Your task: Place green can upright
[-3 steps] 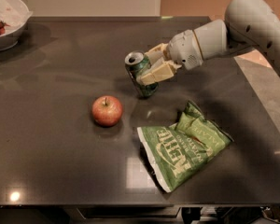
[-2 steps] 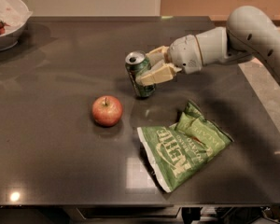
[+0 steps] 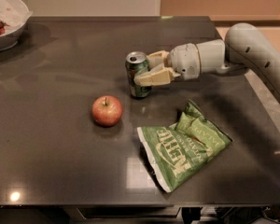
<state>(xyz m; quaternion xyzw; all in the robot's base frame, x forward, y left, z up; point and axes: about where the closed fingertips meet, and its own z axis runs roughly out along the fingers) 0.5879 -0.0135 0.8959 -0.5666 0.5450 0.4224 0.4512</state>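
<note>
The green can (image 3: pixel 137 68) stands upright on the dark table (image 3: pixel 60 162), silver top facing up, a little right of the table's middle. My gripper (image 3: pixel 144 70) reaches in from the right and is opening at the can: one pale finger (image 3: pixel 155 77) crosses its front lower side and the other finger (image 3: pixel 158 57) lies behind its top. The white arm (image 3: pixel 252 50) runs off to the right edge.
A red apple (image 3: pixel 107 110) sits to the front left of the can. A flat green chip bag (image 3: pixel 184 144) lies in front of the gripper. A white bowl (image 3: pixel 4 22) with food stands at the far left corner.
The can has stayed at about the same spot and stands straighter now. The arm's wrist has come lower and more level behind it. The apple and the bag have not moved.
</note>
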